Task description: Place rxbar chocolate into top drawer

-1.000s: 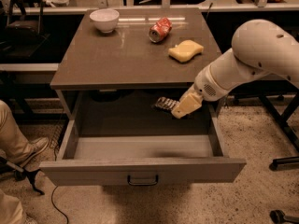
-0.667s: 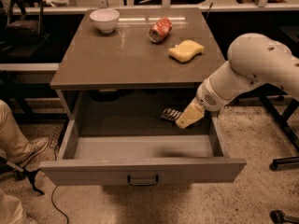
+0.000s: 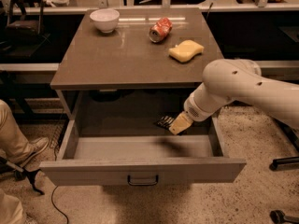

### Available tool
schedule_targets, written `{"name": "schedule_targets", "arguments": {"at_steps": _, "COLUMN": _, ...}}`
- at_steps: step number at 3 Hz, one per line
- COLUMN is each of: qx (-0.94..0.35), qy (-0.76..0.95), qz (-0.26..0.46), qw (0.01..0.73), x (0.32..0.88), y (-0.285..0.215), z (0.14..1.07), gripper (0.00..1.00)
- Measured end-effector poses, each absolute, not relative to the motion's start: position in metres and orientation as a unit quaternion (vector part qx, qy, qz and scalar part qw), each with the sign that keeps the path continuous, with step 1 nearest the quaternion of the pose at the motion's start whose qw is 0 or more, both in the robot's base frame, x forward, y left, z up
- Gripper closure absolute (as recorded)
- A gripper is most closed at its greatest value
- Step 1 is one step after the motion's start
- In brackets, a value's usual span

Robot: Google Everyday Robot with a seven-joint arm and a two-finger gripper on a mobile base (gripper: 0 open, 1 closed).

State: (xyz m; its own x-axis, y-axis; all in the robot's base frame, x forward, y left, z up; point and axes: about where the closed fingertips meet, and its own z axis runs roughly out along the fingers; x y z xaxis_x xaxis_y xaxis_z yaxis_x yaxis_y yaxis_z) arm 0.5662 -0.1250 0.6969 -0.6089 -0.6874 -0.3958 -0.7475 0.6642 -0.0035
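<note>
The top drawer (image 3: 140, 171) is pulled wide open below the brown table top, its grey front panel carrying a small dark loop handle (image 3: 142, 180). My gripper (image 3: 174, 124) reaches in from the right on a white arm and sits just above the drawer's back right part. It is letting go of the rxbar chocolate (image 3: 165, 122), a dark flat bar with pale lettering that sticks out to the left of the tan fingers (image 3: 180, 123). The bar is over the drawer's inside, above its floor.
On the table top (image 3: 117, 59) stand a white bowl (image 3: 104, 20), a crushed red can (image 3: 160, 29) and a yellow sponge (image 3: 186, 50). A person's leg and shoe (image 3: 18, 143) are at the left. A chair base (image 3: 282, 162) stands at the right.
My gripper with the bar has moved down and a little toward the front, lower into the open drawer. The drawer and the table's things have not moved.
</note>
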Motion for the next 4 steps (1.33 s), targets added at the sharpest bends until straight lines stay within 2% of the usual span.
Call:
{"name": "schedule_targets", "arguments": {"at_steps": 1, "qx": -0.4, "qy": 0.893, "qz": 0.066, "qw": 0.195, "x": 0.589, "y": -0.108, "z": 0.671, "gripper": 0.31}}
{"name": "schedule_targets", "arguments": {"at_steps": 2, "qx": -0.398, "qy": 0.893, "qz": 0.061, "qw": 0.2, "x": 0.598, "y": -0.104, "z": 0.663, "gripper": 0.08}}
{"name": "schedule_targets", "arguments": {"at_steps": 3, "qx": -0.372, "qy": 0.902, "qz": 0.045, "qw": 0.215, "x": 0.593, "y": -0.12, "z": 0.676, "gripper": 0.0}}
{"name": "schedule_targets", "arguments": {"at_steps": 4, "qx": -0.319, "qy": 0.915, "qz": 0.0, "qw": 0.248, "x": 0.565, "y": -0.151, "z": 0.724, "gripper": 0.0}}
